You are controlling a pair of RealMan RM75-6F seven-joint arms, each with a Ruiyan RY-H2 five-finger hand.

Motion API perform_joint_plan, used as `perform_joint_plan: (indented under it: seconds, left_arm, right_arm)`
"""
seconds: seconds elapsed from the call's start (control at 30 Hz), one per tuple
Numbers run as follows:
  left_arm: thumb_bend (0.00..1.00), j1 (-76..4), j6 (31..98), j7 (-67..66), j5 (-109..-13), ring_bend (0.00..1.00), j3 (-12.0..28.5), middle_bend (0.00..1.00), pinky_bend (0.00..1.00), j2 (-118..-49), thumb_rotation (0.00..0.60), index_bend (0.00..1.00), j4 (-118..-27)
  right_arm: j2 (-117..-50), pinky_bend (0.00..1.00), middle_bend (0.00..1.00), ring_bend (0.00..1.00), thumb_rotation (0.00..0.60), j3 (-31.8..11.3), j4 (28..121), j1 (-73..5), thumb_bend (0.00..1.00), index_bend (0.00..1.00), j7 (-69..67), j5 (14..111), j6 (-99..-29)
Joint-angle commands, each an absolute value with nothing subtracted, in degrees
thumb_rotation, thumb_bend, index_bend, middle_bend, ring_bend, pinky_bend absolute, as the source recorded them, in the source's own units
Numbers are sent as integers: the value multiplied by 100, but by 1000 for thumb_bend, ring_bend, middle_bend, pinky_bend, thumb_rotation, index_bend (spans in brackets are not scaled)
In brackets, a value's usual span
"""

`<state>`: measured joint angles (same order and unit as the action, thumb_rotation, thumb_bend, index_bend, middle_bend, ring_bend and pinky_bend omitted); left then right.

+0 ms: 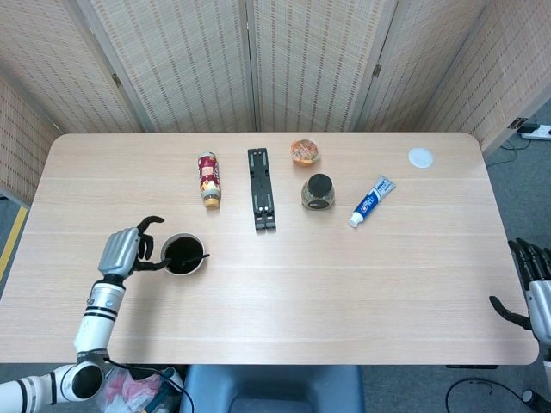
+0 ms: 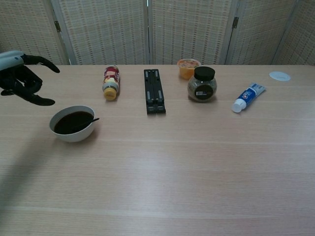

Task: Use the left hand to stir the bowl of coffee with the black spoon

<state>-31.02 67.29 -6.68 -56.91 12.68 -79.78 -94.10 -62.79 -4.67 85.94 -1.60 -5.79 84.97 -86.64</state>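
A white bowl (image 1: 168, 266) (image 2: 74, 134) full of dark coffee stands on the table's left side. The black spoon (image 1: 191, 257) (image 2: 86, 122) lies in it, its handle resting on the right rim. My left hand (image 1: 125, 249) (image 2: 22, 82) hovers just left of the bowl, lifted off it, fingers apart and holding nothing. My right hand (image 1: 532, 288) shows only at the far right edge of the head view, beside the table and above its level, with its fingers spread and nothing in it.
Across the table's far half lie a tipped bottle (image 1: 208, 179) (image 2: 111, 82), a black rail (image 1: 262, 188) (image 2: 154, 90), an orange cup (image 1: 305, 151), a dark-lidded jar (image 1: 318, 192) (image 2: 202, 84), a toothpaste tube (image 1: 371, 200) (image 2: 249, 97) and a white lid (image 1: 420, 157).
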Motion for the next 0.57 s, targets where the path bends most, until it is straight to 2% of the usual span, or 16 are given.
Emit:
perform_joint_plan:
  seconds: [0.03, 0.1, 0.17, 0.27, 0.57]
  left_arm:
    - [202, -2591, 7502, -579, -6354, 583, 1011, 698, 710, -7670, 600, 373, -9411]
    - [202, -2408, 7854, -693, -6591, 515, 894, 651, 618, -7648, 600, 373, -9285]
    - [202, -2207, 8199, -879, -6829, 419, 744, 555, 485, -7613, 600, 363, -9152]
    - [202, -1939, 8541, -1106, -7103, 332, 518, 456, 341, -7515, 600, 335, -9113]
    - [202, -1415, 8852, -1406, -7634, 308, 32, 413, 302, -7171, 600, 298, -9444]
  right_arm:
    - [-6221, 91, 76, 76, 600, -383, 8582, -229, 177, 0, -752, 8663, -8563]
    - [-6229, 91, 76, 76, 600, -367, 8552, -260, 183, 0, -803, 8727, -8548]
    - [-6242, 90, 76, 76, 600, -364, 8532, -293, 185, 0, -867, 8771, -8534]
    - [-6250, 90, 76, 76, 600, -364, 8519, -343, 185, 0, -916, 8796, -8485]
    - [-6284, 90, 76, 76, 600, -352, 8581, -470, 185, 0, -982, 8831, -8344]
